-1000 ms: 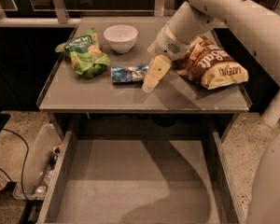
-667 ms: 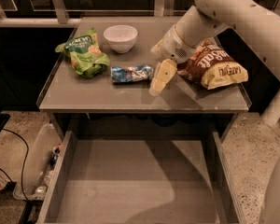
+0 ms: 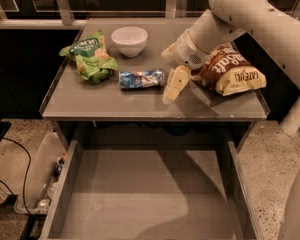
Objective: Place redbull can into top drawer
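The redbull can (image 3: 141,79) lies on its side in the middle of the grey table top (image 3: 115,104), blue and silver. My gripper (image 3: 167,77) hangs just right of the can's right end, close above the table. It is open and empty, with one pale fingertip (image 3: 171,89) pointing down-left toward the table. The top drawer (image 3: 150,194) is pulled out below the table's front edge, wide, grey and with nothing in it.
A green snack bag (image 3: 90,56) lies at the table's left. A white bowl (image 3: 129,40) stands at the back. A brown chip bag (image 3: 230,71) lies at the right, under my arm. A bin with bottles (image 3: 45,179) sits on the floor to the left.
My arm and gripper have shifted slightly to the right and down near the can's right end. The can, bags, bowl and drawer have not moved.
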You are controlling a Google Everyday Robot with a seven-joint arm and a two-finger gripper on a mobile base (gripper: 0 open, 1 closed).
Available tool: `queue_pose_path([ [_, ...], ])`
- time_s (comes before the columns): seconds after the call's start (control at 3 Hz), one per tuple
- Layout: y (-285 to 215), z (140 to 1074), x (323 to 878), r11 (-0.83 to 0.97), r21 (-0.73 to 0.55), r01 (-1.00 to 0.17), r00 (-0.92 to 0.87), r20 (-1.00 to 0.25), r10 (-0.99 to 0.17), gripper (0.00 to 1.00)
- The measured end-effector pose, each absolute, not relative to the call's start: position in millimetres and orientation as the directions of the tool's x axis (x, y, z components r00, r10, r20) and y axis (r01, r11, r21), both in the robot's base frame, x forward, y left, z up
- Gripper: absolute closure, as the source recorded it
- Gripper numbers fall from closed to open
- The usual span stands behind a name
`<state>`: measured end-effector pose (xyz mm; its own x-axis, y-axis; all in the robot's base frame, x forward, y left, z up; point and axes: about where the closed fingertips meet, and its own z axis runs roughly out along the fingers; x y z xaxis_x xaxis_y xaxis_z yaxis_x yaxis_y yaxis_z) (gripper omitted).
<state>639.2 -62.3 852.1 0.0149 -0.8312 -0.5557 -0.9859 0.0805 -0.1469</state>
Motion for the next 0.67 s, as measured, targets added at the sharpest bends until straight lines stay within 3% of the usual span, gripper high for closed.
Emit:
queue_pose_path([
  [0.67, -40.9, 862.5, 656.8, 0.043, -0.135, -0.99, 0.045, -0.592, -0.804, 0.0],
])
